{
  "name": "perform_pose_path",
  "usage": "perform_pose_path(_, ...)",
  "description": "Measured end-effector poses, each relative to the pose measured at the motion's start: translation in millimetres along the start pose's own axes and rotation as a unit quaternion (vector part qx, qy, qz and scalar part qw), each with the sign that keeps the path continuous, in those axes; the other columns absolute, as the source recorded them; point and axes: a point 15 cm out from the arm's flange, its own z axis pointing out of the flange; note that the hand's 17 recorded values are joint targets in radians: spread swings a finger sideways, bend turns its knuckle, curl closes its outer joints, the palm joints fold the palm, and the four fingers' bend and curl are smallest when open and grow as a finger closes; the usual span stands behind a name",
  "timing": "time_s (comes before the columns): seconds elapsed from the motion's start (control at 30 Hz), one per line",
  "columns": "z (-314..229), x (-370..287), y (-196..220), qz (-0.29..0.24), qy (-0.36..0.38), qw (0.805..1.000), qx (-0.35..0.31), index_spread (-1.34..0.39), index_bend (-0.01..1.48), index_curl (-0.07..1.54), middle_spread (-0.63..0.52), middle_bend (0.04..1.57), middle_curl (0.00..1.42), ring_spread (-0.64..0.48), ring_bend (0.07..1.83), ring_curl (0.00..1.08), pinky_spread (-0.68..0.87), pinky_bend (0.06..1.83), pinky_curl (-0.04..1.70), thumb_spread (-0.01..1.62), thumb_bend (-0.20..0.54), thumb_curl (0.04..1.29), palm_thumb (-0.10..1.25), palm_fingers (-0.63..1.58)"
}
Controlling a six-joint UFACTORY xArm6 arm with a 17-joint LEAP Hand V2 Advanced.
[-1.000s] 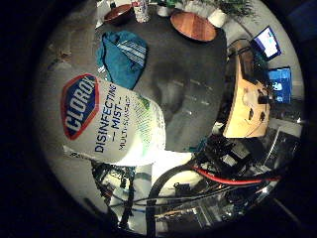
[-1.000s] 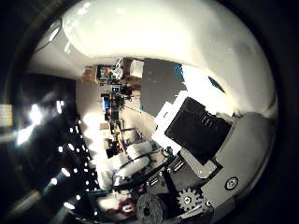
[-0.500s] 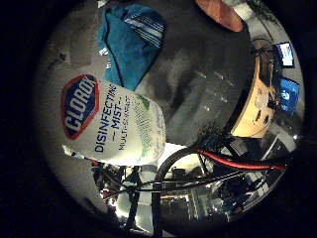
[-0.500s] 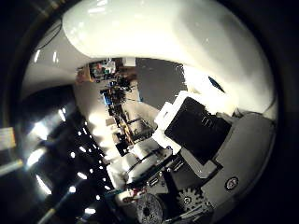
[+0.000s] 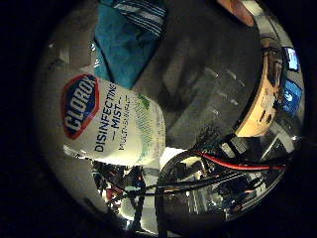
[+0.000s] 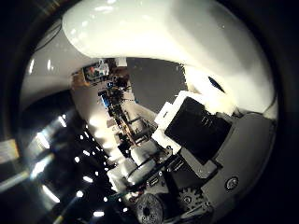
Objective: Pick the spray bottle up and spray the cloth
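The white spray bottle [image 5: 114, 119] with a red and blue label lies close against my palm in the right little finger side palm view. In the right thumb side palm view its white body [image 6: 168, 37] fills much of the picture. My right hand [image 6: 201, 131] shows there as white and black finger parts curled against the bottle. The teal cloth [image 5: 129, 40] lies crumpled on the dark table [image 5: 198, 79], beyond the bottle and away from it.
A light wooden piece of furniture [image 5: 265, 89] stands past the table's edge, with a lit screen [image 5: 289, 94] beside it. An orange-brown round thing [image 5: 241, 8] sits at the table's far side. Gears of the hand [image 6: 187, 198] show at the thumb view's edge.
The whole picture has shifted, so the camera has moved: the cloth now looks larger and nearer the view's edge. The bottle keeps its place against the palm.
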Motion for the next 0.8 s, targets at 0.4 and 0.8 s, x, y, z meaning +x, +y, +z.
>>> perform_pose_path(0.4, -5.7, -4.4, 2.0, 0.001, 0.001, 1.000, 0.008, -0.23, 1.13, 0.77, -0.13, 1.35, 0.63, -0.17, 1.48, 0.57, -0.26, 1.09, 1.11, 0.74, -0.020, 0.86, 0.94, 1.19)
perform_pose_path(0.8, 7.9, -27.2, -4.5, -0.015, -0.021, 1.000, 0.001, -0.24, 1.13, 0.77, -0.13, 1.35, 0.64, -0.17, 1.47, 0.57, -0.26, 1.09, 1.11, 0.73, -0.020, 0.86, 0.94, 1.19)
